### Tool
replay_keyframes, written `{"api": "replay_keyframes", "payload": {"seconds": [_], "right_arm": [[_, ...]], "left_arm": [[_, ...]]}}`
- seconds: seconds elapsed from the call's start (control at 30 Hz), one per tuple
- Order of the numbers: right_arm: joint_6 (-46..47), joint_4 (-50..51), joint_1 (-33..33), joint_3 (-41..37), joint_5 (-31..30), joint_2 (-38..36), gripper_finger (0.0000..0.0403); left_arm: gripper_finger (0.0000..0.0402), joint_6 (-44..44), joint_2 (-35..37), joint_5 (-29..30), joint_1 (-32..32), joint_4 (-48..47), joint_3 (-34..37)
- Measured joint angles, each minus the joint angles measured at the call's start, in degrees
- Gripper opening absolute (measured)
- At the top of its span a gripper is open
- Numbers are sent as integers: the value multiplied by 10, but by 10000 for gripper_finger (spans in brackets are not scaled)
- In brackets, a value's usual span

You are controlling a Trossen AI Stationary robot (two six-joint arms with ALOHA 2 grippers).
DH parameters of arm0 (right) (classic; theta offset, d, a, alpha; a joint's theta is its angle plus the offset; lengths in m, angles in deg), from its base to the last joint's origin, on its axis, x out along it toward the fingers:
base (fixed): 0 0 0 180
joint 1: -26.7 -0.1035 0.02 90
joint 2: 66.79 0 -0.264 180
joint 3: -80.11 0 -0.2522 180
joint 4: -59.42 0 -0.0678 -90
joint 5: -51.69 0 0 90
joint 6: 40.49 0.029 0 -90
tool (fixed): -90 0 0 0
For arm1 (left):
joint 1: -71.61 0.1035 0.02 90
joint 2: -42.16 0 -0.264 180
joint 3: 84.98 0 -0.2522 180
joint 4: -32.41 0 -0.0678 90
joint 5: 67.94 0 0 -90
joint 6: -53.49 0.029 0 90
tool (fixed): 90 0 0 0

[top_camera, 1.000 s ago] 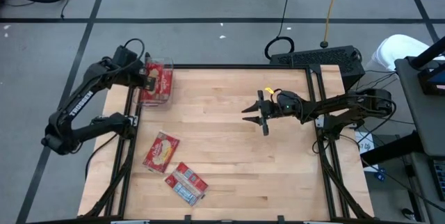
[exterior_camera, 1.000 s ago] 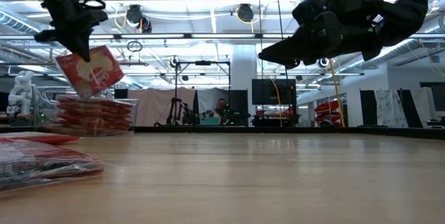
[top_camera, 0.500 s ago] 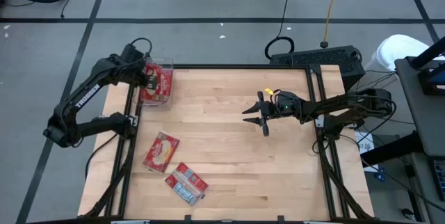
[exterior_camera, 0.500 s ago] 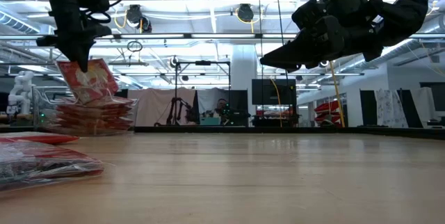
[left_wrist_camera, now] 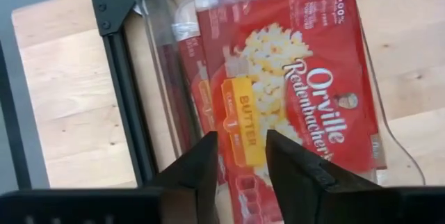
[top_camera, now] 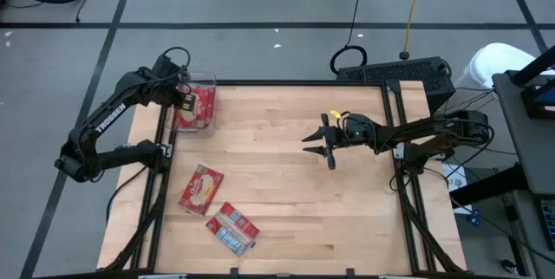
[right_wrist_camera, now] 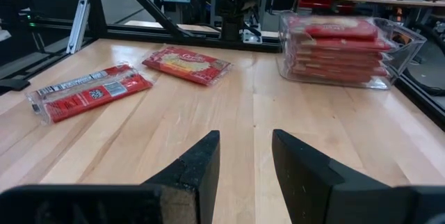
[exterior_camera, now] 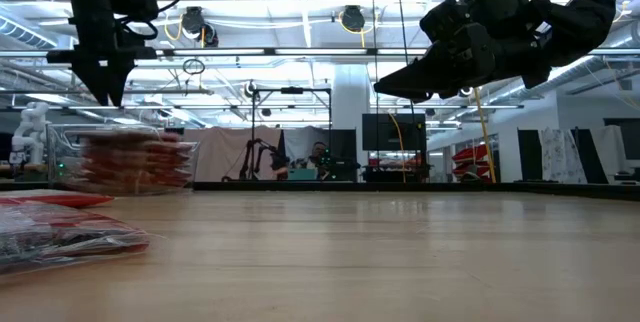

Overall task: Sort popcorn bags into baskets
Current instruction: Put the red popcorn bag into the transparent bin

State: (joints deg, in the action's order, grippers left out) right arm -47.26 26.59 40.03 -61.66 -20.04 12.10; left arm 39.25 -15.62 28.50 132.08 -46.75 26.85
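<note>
A clear basket (top_camera: 211,81) at the table's far left corner holds a stack of red popcorn bags (exterior_camera: 135,162). The top bag (left_wrist_camera: 299,92) lies flat, popcorn picture up. My left gripper (top_camera: 184,97) hovers open just above this stack, its fingers (left_wrist_camera: 205,172) pointing down and holding nothing. Two more bags lie flat on the table near the left front: one picture up (top_camera: 201,188), one label up (top_camera: 232,227). My right gripper (top_camera: 316,145) hangs open and empty above the table's middle right.
A black frame rail (left_wrist_camera: 128,92) runs along the basket's left side. Bare wood stretches between the two loose bags (right_wrist_camera: 132,78) and my right gripper (right_wrist_camera: 243,161). A dark keyboard-like unit (top_camera: 395,73) sits beyond the far right corner.
My left gripper sank a little toward the basket and tipped steeper with a bag hanging tilted below it. It then opened and let go. The bag dropped and now lies flat on top of the stack in the basket.
</note>
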Motion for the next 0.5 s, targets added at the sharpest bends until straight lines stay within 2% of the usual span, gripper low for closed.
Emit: {"api": "replay_keyframes", "payload": {"seconds": [0.3, 0.5], "right_arm": [[0, 0, 0, 0, 0, 0, 127], [0, 0, 0, 0, 0, 0, 127]], "left_arm": [[131, 19, 0, 1, -4, 0, 0], [131, 36, 0, -2, -48, 3, 0]]}}
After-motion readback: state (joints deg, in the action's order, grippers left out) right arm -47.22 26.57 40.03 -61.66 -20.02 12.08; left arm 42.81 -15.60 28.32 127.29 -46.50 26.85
